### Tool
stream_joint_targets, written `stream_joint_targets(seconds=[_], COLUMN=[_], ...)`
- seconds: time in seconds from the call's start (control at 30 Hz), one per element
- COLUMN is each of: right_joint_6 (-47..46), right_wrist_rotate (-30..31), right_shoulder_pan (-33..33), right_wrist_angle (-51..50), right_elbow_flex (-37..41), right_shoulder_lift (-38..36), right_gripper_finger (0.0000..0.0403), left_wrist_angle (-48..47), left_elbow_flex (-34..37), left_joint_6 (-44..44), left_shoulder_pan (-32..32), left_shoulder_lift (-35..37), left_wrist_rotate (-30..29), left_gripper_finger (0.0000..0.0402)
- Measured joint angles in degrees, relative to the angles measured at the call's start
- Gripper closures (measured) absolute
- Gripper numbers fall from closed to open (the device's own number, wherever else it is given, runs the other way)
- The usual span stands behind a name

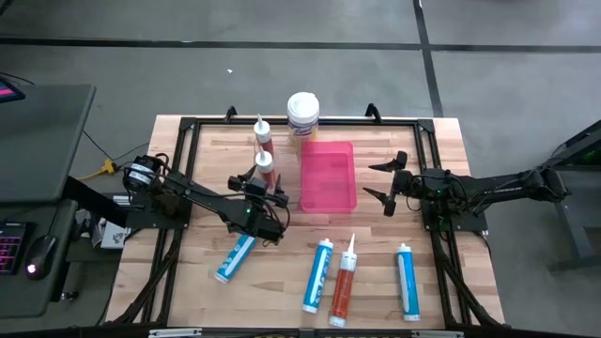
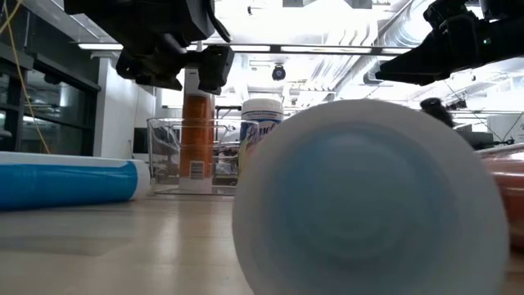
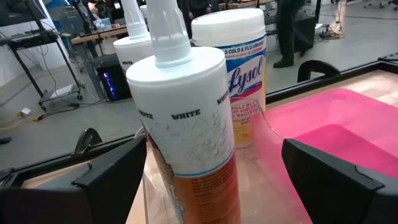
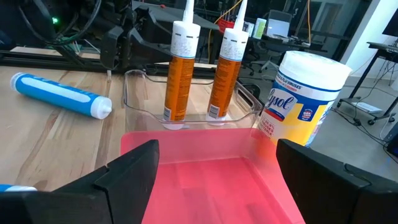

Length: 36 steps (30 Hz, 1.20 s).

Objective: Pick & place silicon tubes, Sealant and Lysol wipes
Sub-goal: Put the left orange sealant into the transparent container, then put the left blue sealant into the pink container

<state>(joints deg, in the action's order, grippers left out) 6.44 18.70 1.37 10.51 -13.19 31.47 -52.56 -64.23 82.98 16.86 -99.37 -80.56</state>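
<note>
Two upright orange cartridges with white tops and nozzles point(image 4: 178, 68) point(image 4: 225, 68) stand on their bases in a clear bin point(image 4: 142, 99). The nearer one point(image 3: 186, 124) stands between the spread fingers of my open left gripper point(image 1: 257, 184), with gaps on both sides. The Lysol wipes canister point(image 1: 302, 115) stands upright near the table's far edge. My right gripper point(image 1: 387, 184) hangs open to the right of the pink tray point(image 1: 328, 178), nothing between its fingers. Three blue tubes point(image 1: 235, 258) point(image 1: 317, 274) point(image 1: 406, 280) and an orange one point(image 1: 345, 284) lie on the table's near part.
A black frame point(image 1: 188, 122) runs along the table's far edge and sides. In the low view, the blurred white end of a lying tube point(image 2: 368, 197) fills the foreground. Bare wood shows between the pink tray and the lying tubes.
</note>
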Motion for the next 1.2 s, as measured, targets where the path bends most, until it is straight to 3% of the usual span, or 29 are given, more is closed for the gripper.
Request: stream_joint_targets(seconds=[0.67,1.0,1.2], right_joint_6=[0.0,0.0,0.0], right_wrist_rotate=[0.0,0.0,0.0], right_shoulder_pan=[0.0,0.0,0.0], right_wrist_angle=[0.0,0.0,0.0], right_elbow_flex=[0.0,0.0,0.0], right_shoulder_lift=[0.0,0.0,0.0], right_gripper_finger=[0.0082,0.0082,0.0082], left_wrist_angle=[0.3,1.7,0.1], left_elbow_flex=[0.0,0.0,0.0], left_joint_6=[-0.2,-0.1,0.4], left_shoulder_pan=[1.6,9.8,15.6], left_shoulder_lift=[2.6,6.1,9.5], left_wrist_rotate=[-0.6,4.0,10.5], left_gripper_finger=[0.0035,0.0035,0.0035])
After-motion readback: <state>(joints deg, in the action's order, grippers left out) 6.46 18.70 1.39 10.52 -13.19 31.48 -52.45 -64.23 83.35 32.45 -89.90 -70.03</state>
